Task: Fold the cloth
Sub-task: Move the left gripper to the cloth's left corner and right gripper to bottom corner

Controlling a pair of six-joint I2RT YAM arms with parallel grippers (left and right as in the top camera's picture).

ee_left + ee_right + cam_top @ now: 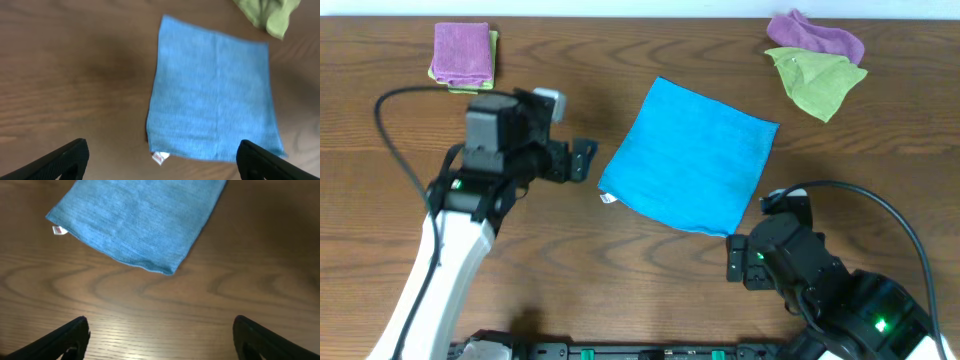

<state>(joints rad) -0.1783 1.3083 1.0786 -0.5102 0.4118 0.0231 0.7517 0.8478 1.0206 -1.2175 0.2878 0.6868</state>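
Overhead, the left gripper [583,160], fingers spread, sits just left of the bright sky-blue square terry cloth [692,155], which lies flat mid-way across the brown wooden table [620,280]. The right gripper [735,258], fingers likewise spread, is beside the cloth's near right corner.

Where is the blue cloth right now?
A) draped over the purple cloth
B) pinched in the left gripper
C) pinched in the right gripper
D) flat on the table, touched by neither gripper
D: the cloth lies flat on the table, with the left gripper and right gripper both open and apart from it.
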